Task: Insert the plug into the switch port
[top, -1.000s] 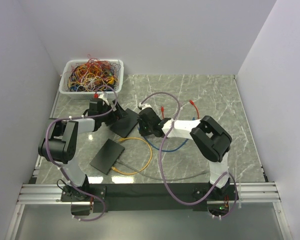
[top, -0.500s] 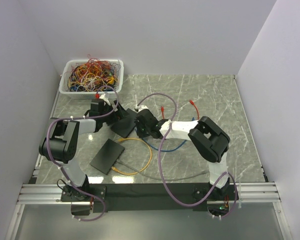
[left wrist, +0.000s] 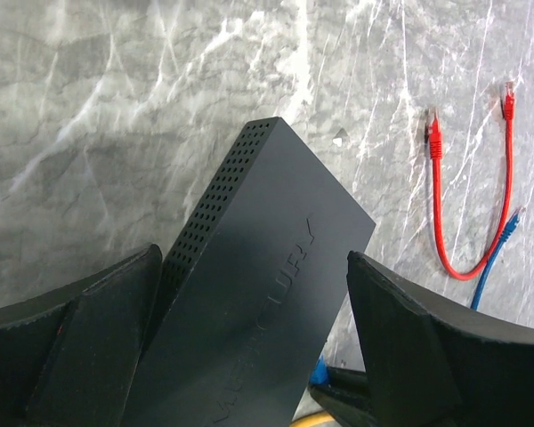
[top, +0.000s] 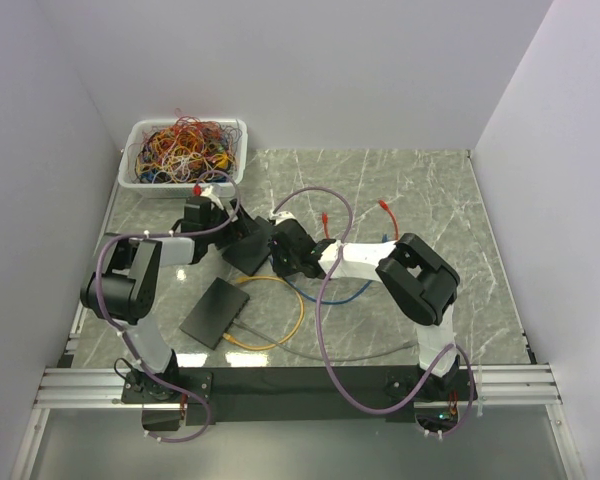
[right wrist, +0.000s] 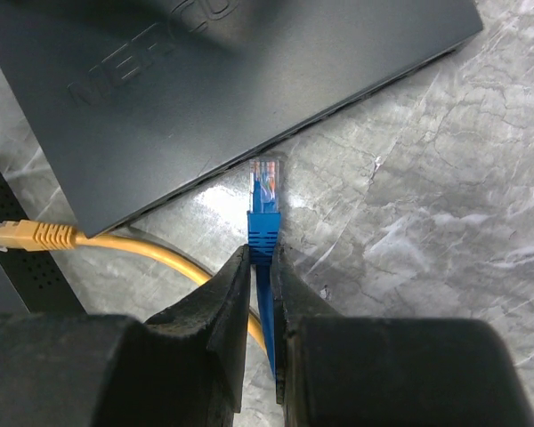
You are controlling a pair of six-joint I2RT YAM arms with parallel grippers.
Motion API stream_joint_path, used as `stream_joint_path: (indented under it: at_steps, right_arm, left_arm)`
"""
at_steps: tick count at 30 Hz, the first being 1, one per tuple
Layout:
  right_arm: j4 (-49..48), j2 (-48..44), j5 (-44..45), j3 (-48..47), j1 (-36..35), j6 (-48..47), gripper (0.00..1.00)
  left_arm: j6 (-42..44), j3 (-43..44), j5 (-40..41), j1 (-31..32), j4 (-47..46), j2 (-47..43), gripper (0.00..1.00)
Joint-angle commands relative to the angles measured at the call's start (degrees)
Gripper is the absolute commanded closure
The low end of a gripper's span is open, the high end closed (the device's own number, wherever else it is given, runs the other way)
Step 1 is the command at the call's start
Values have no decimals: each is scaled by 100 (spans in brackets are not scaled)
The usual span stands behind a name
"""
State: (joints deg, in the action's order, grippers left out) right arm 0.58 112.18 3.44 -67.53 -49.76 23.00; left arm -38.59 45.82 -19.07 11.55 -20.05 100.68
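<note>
The black switch (top: 248,243) lies flat left of the table's middle, its top (left wrist: 258,267) filling the left wrist view. My left gripper (left wrist: 254,260) stands open astride it. The left finger is against the perforated side, and the right finger (left wrist: 400,338) is clear of the other edge. My right gripper (right wrist: 261,258) is shut on the blue plug (right wrist: 265,200) just behind its boot. The plug's clear tip points at the switch's port edge (right wrist: 276,133) and stops a short gap from it. The ports themselves are hidden in shadow.
A second black switch (top: 216,311) lies nearer the bases with a yellow cable (top: 280,300) plugged in; its loose yellow plug (right wrist: 36,235) lies beside my right fingers. A red cable lies further right. A white bin of tangled cables (top: 185,150) stands at the back left.
My right gripper has carried the blue plug leftward, up close to the switch's edge. The left gripper has shifted slightly and stays astride the switch.
</note>
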Motion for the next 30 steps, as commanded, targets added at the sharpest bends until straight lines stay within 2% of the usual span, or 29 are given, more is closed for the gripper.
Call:
stream_joint_path:
  at_steps: [1,8,19,30]
  right_arm:
    - [-49,-240,-45,-103,-113,-59,100]
    - [-199,-407,51,-68,-219,-94,100]
    - [294,-364,1176,-270,-236,-244,100]
    - [109,-311,957,-384,-508,-516,100]
  left_arm:
    - [62,85,0,163,195,223,8]
    - [115,190,158,233,353,285,8]
    - [290,278,439,277,617,303,9]
    - [326,269,430,286,599,303,9]
